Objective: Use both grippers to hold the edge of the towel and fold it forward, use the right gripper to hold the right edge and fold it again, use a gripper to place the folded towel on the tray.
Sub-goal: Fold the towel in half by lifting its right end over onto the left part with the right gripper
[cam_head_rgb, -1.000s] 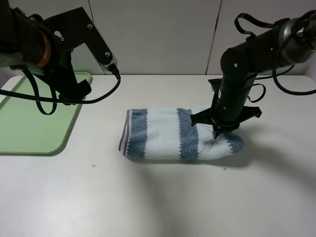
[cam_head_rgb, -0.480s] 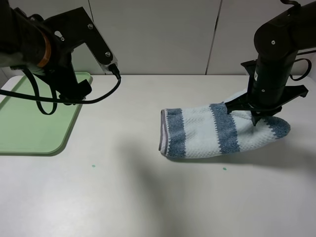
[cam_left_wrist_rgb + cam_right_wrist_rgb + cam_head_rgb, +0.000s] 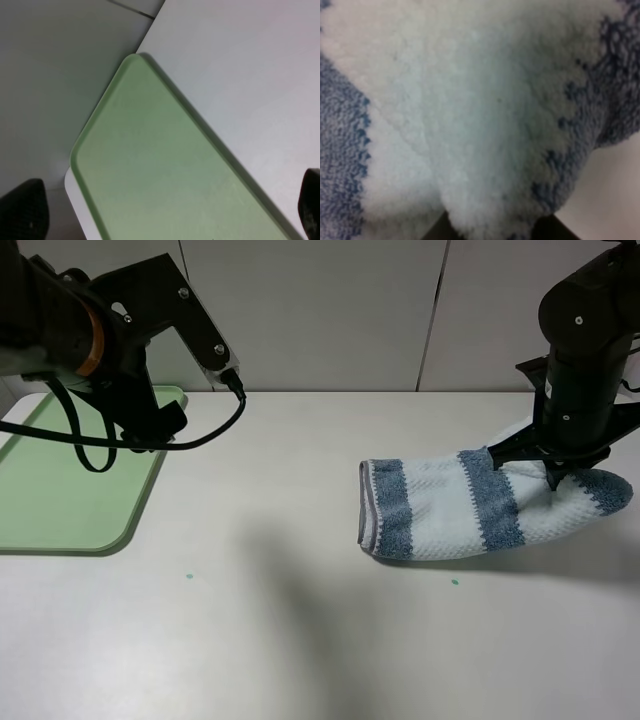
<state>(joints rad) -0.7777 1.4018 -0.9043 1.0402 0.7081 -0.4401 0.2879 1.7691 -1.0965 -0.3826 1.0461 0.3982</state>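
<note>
The right gripper (image 3: 553, 476) points straight down and is closed on the right end of the towel (image 3: 440, 510). In the right wrist view the fluffy cloth fills almost the whole picture and bulges out between the dark fingers. The towel's right end is bunched up a little where the gripper pinches it.

The towel is folded over the right side of the worktop (image 3: 300, 630), its right part lifted off it, with its right tip close to the edge of the high view. It is pale, almost white, with two blue bands across it and more blue at the right tip. Its left edge has a thin grey trim.

There is a lot of bare worktop to the left of the towel and in front of it.

The left gripper (image 3: 166, 207) hangs above the back corner of the green tray (image 3: 60, 500), with its two fingertips far apart and nothing between them. The tray sits at the far left, well apart from the towel.

The worktop is white, with two tiny green specks (image 3: 189, 577). Behind it stands a plain pale wall (image 3: 320, 310).
</note>
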